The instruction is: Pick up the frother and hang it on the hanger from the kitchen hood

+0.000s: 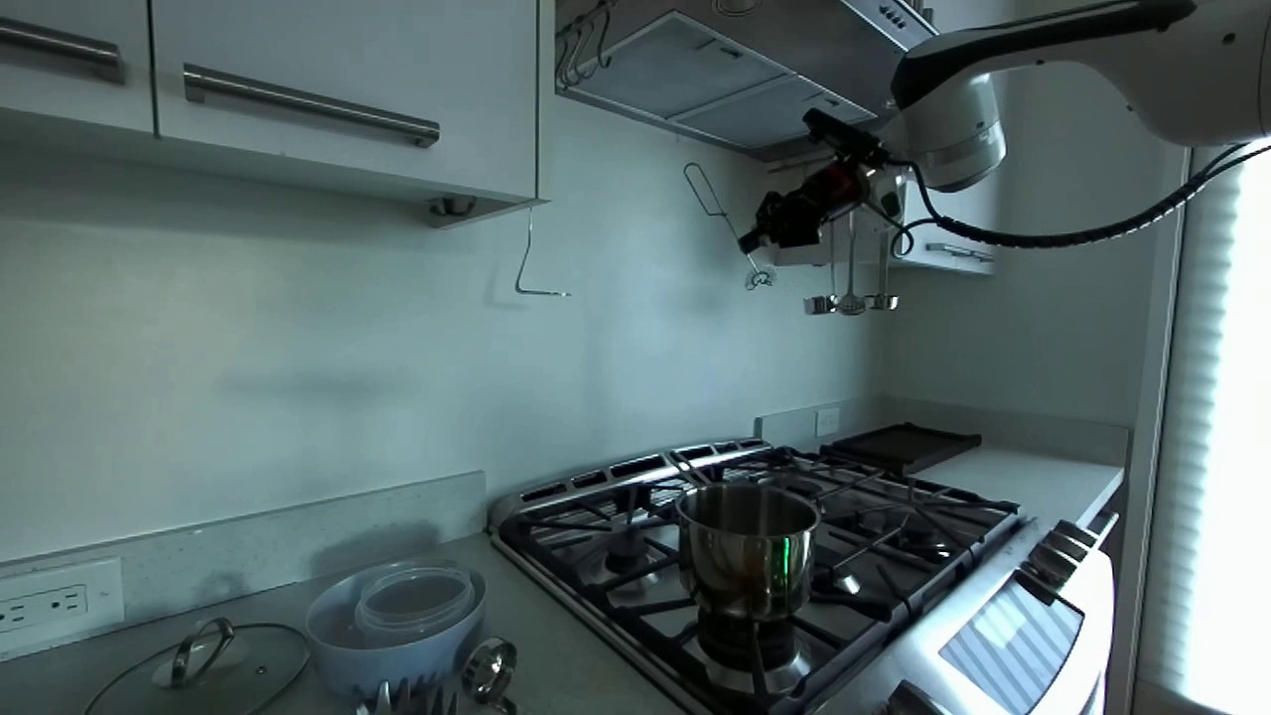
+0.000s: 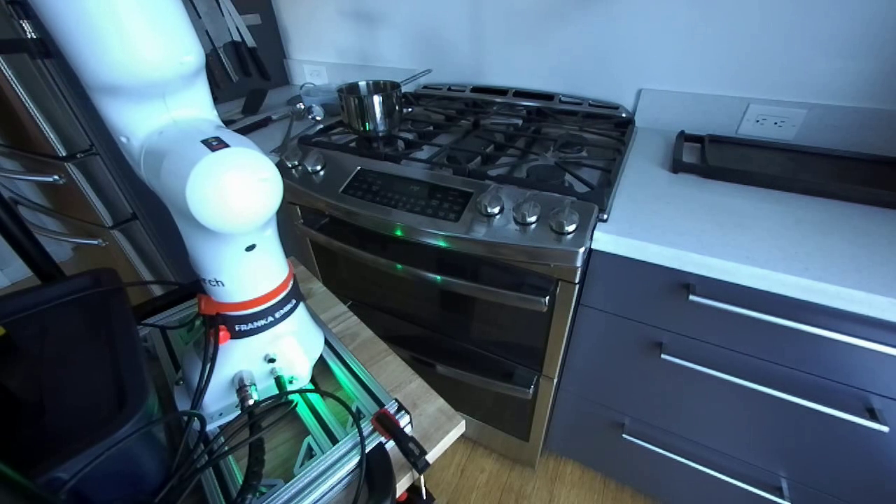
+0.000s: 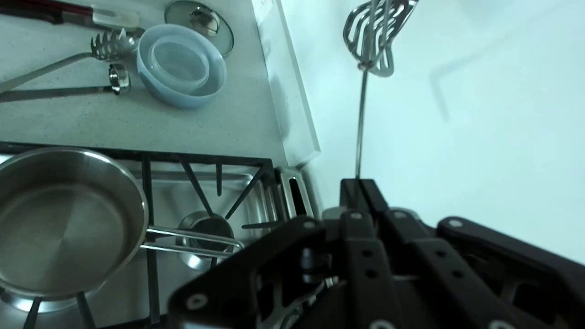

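frother pinched mid-shaft between the fingers, tilted

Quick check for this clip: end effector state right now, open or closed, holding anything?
End effector: closed, holding the frother by its thin rod.

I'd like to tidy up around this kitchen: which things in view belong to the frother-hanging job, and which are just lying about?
Part of the job:
frother, held in the jaws
kitchen hood
hooks at its edge

Just lying about:
steel pot, on the stove
glass lid, on the counter
pale bowl, beside the lid
black tray
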Motion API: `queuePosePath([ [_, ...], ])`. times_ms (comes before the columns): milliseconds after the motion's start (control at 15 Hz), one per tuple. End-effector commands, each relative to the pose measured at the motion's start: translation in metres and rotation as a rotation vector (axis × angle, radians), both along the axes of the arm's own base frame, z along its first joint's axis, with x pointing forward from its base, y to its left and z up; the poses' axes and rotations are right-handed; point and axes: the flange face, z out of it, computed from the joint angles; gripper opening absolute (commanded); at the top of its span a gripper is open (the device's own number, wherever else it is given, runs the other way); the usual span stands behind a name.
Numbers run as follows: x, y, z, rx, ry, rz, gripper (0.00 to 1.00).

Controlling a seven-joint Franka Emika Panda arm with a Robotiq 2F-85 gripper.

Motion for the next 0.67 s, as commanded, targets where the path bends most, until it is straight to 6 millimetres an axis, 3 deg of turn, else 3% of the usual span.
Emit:
queuePosePath([
  [0, 0.012, 0.011, 0.003, 0.091, 0.011, 0.008, 0.01],
  [600, 0.019, 0.049, 0.016, 0.163, -0.062, -0.009, 0.01],
])
